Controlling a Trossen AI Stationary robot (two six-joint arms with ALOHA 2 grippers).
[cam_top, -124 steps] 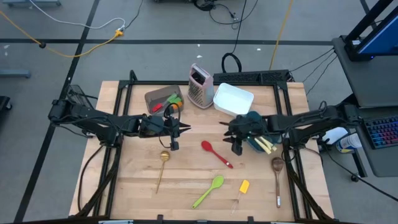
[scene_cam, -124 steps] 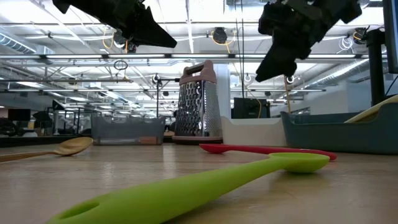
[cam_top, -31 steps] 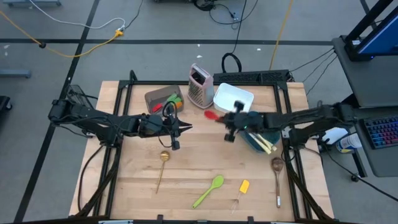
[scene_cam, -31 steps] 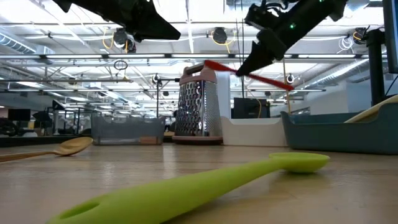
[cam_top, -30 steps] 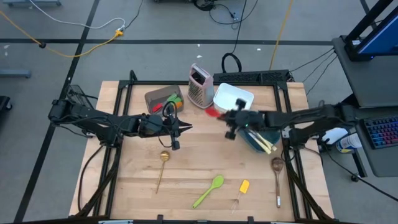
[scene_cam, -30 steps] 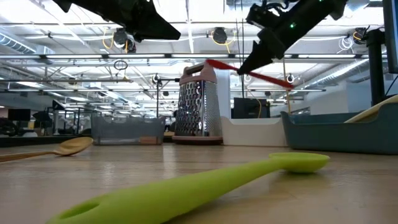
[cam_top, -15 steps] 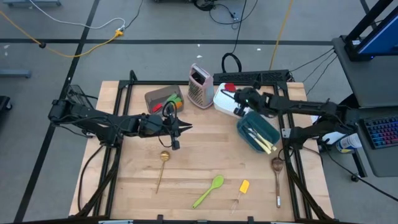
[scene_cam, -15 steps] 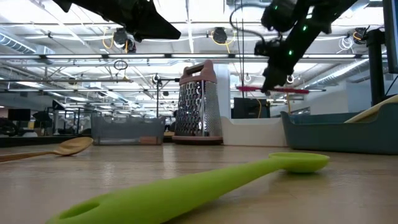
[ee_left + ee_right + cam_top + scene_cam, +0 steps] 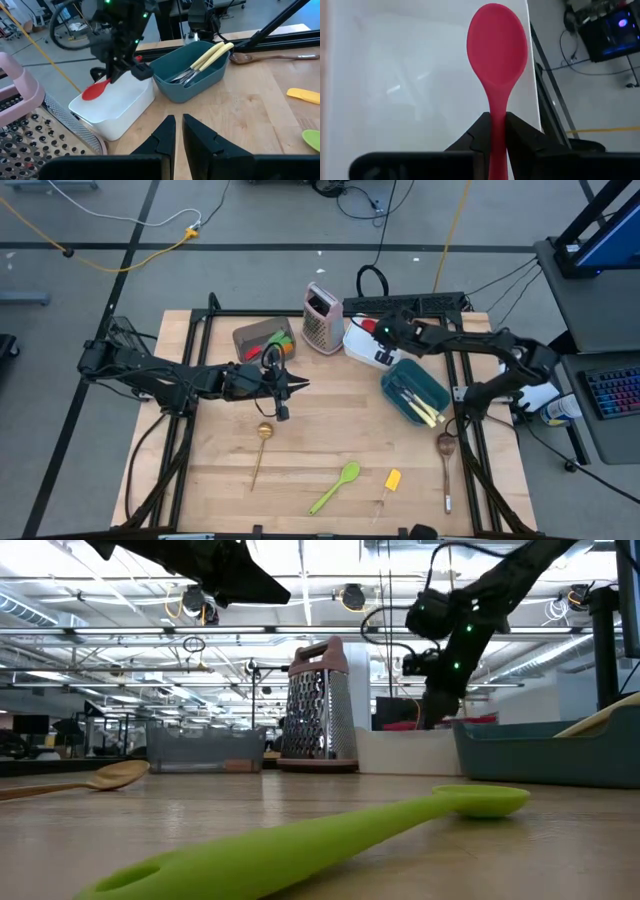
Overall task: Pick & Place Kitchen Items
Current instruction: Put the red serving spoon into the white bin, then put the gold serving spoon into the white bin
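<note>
My right gripper (image 9: 377, 330) is shut on a red silicone spoon (image 9: 497, 45) and holds it over the white container (image 9: 392, 348) at the table's far side. The left wrist view also shows the spoon (image 9: 95, 91). My left gripper (image 9: 292, 385) is shut and empty, above the table left of centre. A gold spoon (image 9: 262, 448), a green spoon (image 9: 336, 485), a yellow spatula (image 9: 392, 480) and a wooden spoon (image 9: 446, 465) lie flat on the table. Cream-handled knives (image 9: 422, 410) lie in the teal container (image 9: 412, 385). My right gripper pinches the red spoon's handle (image 9: 497, 120) between its two fingers, behind the spoon's bowl. The fingers come from above, pointing down, and lie across the handle. The spoon is lifted clear, its bowl (image 9: 94, 91) low over the white container and its handle's free end (image 9: 480, 718) sticking out behind the fingers.
The metal box grater (image 9: 322, 318) stands left of the white container. A grey container (image 9: 262, 338) with red, green and orange utensils is at the far left. The near half of the table holds only the loose utensils.
My right gripper has carried the red spoon from above the table's middle toward the far edge and somewhat right, over the white container, and has come down. The spoon has turned about in the move and stays clear of everything.
</note>
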